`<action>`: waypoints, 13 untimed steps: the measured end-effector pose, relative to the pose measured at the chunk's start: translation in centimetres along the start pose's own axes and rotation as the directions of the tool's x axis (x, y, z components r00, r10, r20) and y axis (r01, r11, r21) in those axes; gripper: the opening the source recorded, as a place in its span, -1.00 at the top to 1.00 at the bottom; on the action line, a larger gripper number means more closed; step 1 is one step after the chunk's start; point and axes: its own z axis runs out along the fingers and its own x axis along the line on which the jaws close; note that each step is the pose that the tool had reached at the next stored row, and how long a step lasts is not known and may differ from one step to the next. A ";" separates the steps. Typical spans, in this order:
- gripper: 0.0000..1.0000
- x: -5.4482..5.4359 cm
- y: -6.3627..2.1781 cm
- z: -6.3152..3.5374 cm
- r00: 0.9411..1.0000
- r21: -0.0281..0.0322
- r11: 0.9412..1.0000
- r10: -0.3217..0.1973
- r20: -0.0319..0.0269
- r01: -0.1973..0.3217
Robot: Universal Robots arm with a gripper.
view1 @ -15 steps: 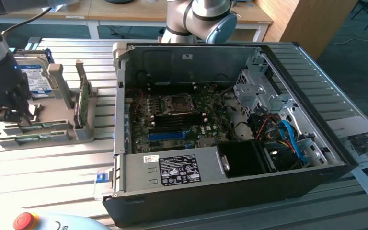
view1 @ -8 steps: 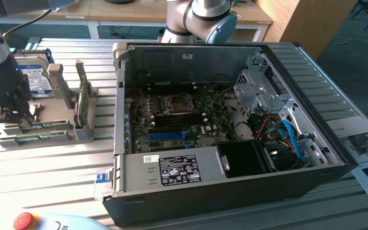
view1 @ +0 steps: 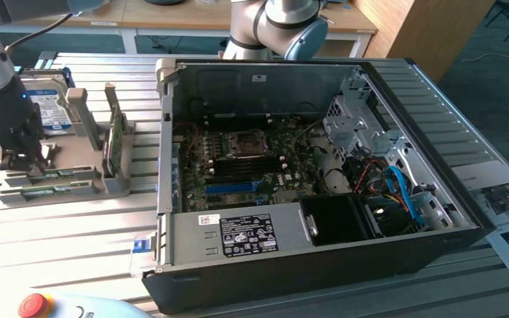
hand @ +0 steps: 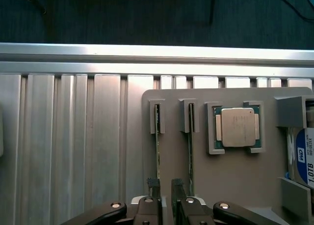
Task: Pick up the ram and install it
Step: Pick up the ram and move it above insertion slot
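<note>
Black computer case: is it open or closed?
Open: the black computer case has no panel on top, leaving its green motherboard exposed.

A ribbed silver aluminium table (view1: 69,232) carries an open black computer case (view1: 325,281). To the exterior view's left of the case sits a grey plastic parts holder (view1: 113,187), and to its right lies a printed paper sheet (view1: 502,195).

Bright daylight, glare on metal table (hand: 147,53), shadowed case interior (view1: 264,106).
</note>
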 end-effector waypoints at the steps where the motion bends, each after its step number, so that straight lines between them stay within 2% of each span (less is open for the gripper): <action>1: 0.53 0.0 -0.06 -0.01 1.000 0.000 1.000 0.000 0.000 0.000; 13: 0.53 0.2 -0.66 -0.03 1.000 0.000 1.000 0.000 0.000 0.000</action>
